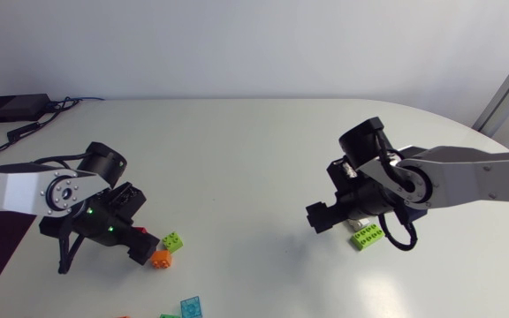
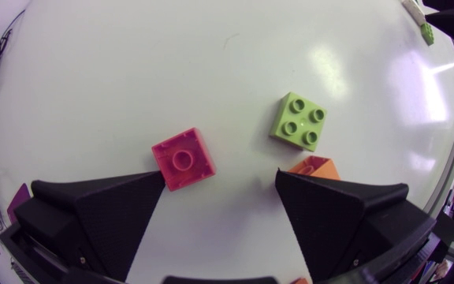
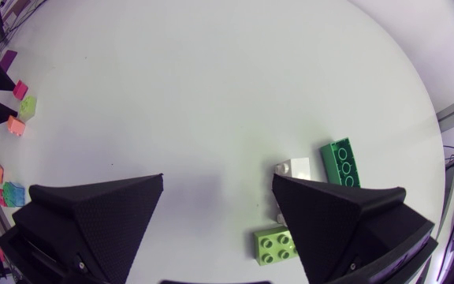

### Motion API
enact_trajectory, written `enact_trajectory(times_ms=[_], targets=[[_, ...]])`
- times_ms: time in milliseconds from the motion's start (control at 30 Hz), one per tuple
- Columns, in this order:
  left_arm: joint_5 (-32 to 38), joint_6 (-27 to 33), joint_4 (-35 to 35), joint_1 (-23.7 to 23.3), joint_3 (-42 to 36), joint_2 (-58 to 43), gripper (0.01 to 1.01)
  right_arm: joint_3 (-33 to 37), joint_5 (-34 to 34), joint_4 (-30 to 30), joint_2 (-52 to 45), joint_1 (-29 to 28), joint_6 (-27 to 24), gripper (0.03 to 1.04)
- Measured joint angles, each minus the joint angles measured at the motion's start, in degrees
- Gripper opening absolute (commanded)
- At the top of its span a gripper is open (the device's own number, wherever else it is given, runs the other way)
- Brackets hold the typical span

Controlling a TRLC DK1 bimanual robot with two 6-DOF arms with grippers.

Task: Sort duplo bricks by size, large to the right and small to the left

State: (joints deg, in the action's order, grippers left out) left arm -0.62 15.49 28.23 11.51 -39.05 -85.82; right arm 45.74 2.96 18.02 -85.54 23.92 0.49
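Observation:
My left gripper (image 2: 221,177) stands open low over the table. A small pink brick (image 2: 181,159) lies at the tip of one finger and a small orange brick (image 2: 314,166) at the tip of the other. A lime four-stud brick (image 2: 299,121) sits just ahead. From above, the left gripper (image 1: 142,239) is beside the lime brick (image 1: 173,240) and the orange brick (image 1: 161,260). My right gripper (image 3: 217,189) is open with nothing between its fingers. Beside it lie a dark green long brick (image 3: 340,163), a white brick (image 3: 293,168) and a lime brick (image 3: 275,244).
A teal brick (image 1: 193,306) and a green one (image 1: 168,315) lie at the table's front edge. A black power adapter (image 1: 11,108) with cables sits at the back left. The right arm (image 1: 467,181) comes in over the right side.

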Motion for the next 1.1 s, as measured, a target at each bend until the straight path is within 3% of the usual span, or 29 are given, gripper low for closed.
enact_trajectory(times_ms=[367, 600, 1100], targets=[[0.0, -0.8, 0.7, -0.2, -1.2, 4.1, 0.974, -1.7, -0.9, 0.0, 0.6, 0.1, 0.2, 1.00], [1.4, -0.8, 0.6, -4.7, -3.3, 4.1, 0.975, -3.1, -1.0, 0.0, 1.1, 0.1, 0.3, 1.00], [5.4, 0.5, -6.5, -14.1, -3.3, -2.0, 0.974, -3.7, -1.1, 0.0, 1.8, 0.2, 1.2, 1.00]])
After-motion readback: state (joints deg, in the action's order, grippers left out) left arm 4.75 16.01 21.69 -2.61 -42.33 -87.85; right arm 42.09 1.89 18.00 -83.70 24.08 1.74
